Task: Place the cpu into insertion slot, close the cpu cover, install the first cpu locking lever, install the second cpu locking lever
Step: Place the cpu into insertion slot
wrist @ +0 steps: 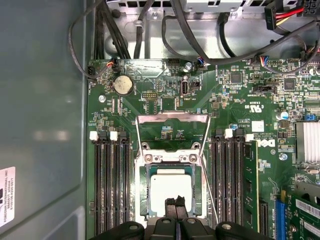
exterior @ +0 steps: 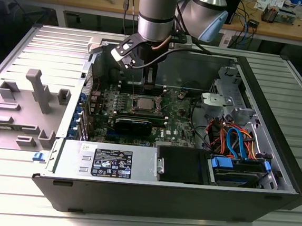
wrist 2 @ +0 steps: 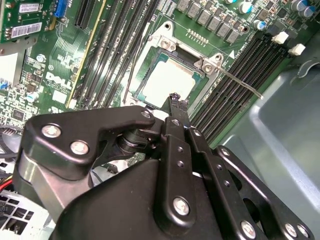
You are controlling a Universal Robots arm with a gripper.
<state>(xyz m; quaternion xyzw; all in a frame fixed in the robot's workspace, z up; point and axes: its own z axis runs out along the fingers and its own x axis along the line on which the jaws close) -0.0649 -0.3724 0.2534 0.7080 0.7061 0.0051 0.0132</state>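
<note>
First wrist view puts the gripper right at the edge of the insertion slot, its two fingers pressed together with nothing between them. The cpu sits in the slot, directly beyond the fingertips on the side towards the round coin battery. The cpu cover stands open, swung back from the chip towards the battery side. In the second wrist view a locking lever stands unlatched, its long rod slanting out over the memory slots beside the socket.
</note>
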